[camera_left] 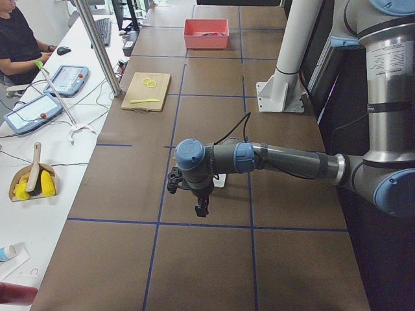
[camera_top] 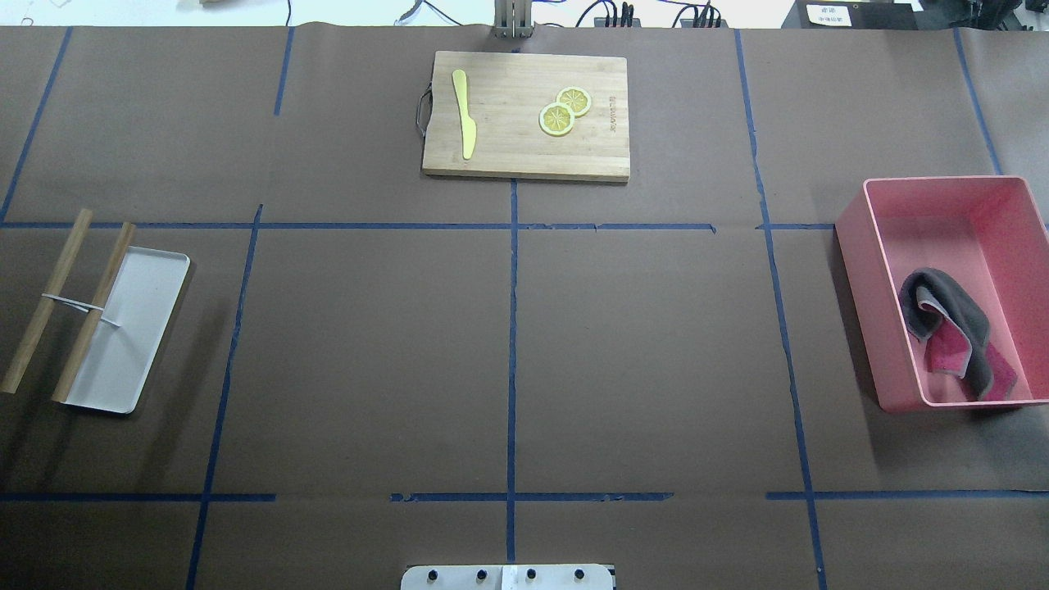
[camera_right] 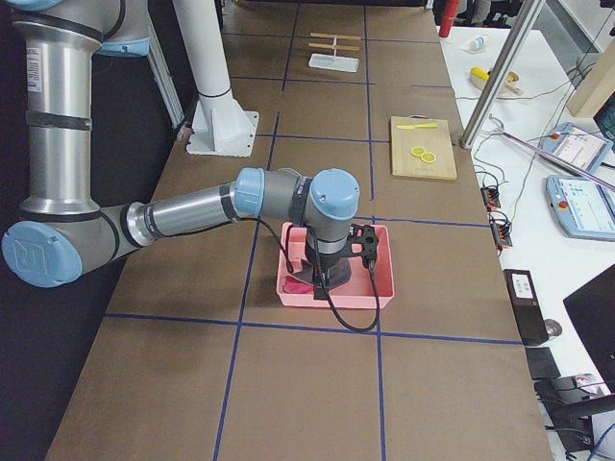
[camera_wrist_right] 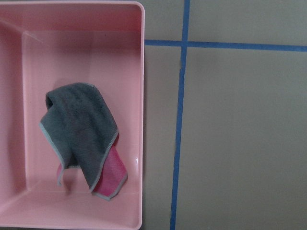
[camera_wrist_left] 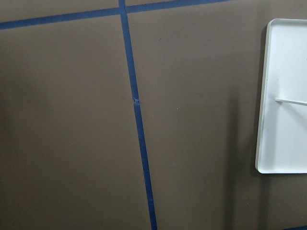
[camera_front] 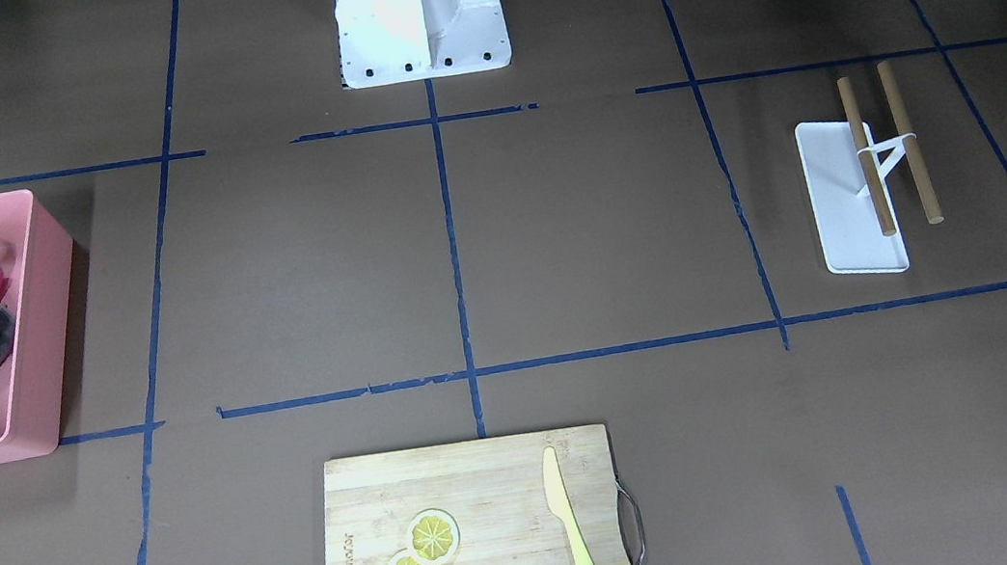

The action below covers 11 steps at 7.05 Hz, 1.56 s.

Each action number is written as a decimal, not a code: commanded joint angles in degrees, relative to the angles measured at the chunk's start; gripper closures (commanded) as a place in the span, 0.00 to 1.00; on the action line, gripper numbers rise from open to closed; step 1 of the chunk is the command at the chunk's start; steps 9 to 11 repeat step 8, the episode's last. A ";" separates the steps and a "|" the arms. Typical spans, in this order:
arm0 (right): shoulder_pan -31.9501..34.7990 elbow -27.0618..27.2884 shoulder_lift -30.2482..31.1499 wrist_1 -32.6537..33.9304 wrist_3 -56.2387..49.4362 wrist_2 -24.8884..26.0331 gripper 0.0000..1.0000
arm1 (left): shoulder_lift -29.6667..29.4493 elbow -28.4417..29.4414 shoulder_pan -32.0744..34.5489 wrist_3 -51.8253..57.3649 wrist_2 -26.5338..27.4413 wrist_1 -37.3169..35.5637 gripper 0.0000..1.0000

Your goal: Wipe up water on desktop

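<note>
Both arms [camera_right: 183, 213] are silver tubes with light-blue joint caps [camera_left: 190, 154], a black gripper [camera_right: 322, 279] and looping black cable [camera_right: 356, 329] at the wrist, plus a white bolted pedestal [camera_front: 420, 16].

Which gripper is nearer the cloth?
Right. The right gripper hangs over the pink bin holding the cloth; the left gripper hangs far off, beside the white tray.

A long white workbench [camera_left: 61, 210] runs well beyond the left claw [camera_left: 201, 210], a slanting metal post [camera_left: 98, 46] rising from its edge.
</note>
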<state>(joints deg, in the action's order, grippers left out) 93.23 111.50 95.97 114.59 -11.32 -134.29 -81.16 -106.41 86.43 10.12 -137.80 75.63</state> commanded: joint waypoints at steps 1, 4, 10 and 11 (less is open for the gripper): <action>-0.07 0.20 2.81 0.02 -1.51 1.75 0.00 | -0.49 -0.37 -0.04 0.07 -0.18 0.04 0.00; -0.07 2.47 1.42 -0.16 -1.69 1.23 0.00 | -1.80 0.40 -0.39 0.42 -0.01 1.97 0.00; -0.15 -1.18 -0.25 -3.92 -0.98 1.31 0.00 | -2.16 -1.16 -0.12 0.42 -0.01 1.45 0.00; -0.15 -1.18 -0.25 -3.92 -0.98 1.31 0.00 | -2.16 -1.16 -0.12 0.42 -0.01 1.45 0.00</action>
